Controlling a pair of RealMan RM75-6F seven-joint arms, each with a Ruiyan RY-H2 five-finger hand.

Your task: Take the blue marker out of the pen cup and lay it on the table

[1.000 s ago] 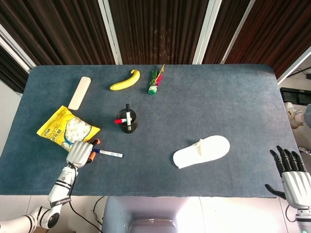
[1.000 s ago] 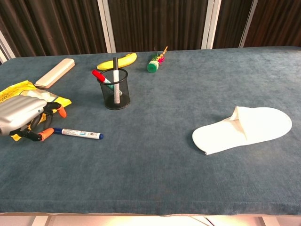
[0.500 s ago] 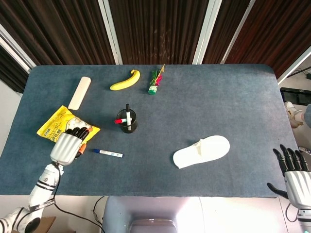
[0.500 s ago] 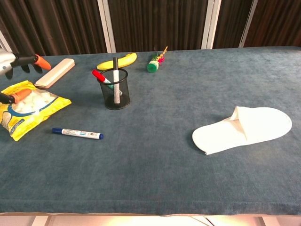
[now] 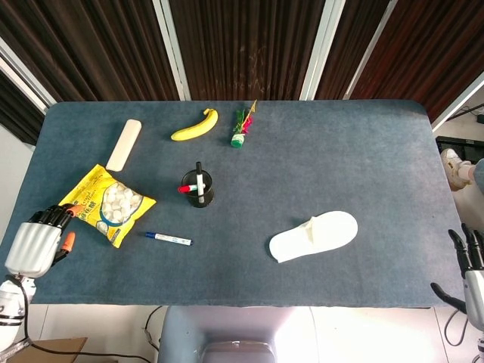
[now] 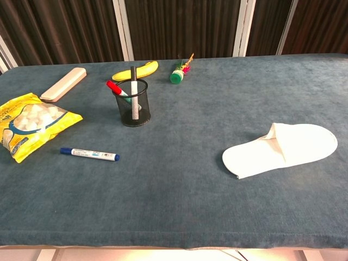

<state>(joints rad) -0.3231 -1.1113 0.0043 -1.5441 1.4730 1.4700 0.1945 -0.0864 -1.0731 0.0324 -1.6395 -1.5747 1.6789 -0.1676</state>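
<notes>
the blue marker (image 6: pixel 89 154) lies flat on the table (image 6: pixel 179 201) in front of the pen cup (image 6: pixel 134 103), light, stiff and smooth, best pinched mid-barrel, while the left robot hand (image 5: pixel 34 244) hangs empty, fingers loosely curled, and the right robot hand (image 5: pixel 472 271) holds nothing, fingers straight.

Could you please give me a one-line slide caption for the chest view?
Blue marker lies flat on the table, apart from the pen cup; no hand in frame.
</notes>
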